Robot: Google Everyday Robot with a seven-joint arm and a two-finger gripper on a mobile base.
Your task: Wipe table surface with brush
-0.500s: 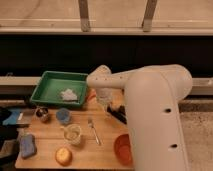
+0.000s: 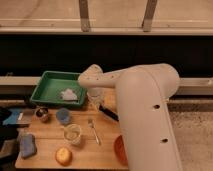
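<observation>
Beside the green tray (image 2: 49,86) my gripper (image 2: 95,98) hangs above the table surface (image 2: 47,136); its jaws are nearly shut. The black thing just right moves with my gripper; a misjudged reach could knock it into the fork (image 2: 94,131).

A green tray (image 2: 50,76) sits at the far left of the table (image 2: 47,137), with something white and crumpled (image 2: 69,94) inside it. The hand (image 2: 95,98) hangs just right of that tray. Nearer stand a small dark bowl (image 2: 42,114), a blue cup (image 2: 63,116), a clear cup (image 2: 73,134) and a silver fork (image 2: 93,131). Along the near edge lie a blue sponge (image 2: 27,145), an orange fruit (image 2: 63,156) and, to the right, a half-hidden orange bowl (image 2: 119,149).
</observation>
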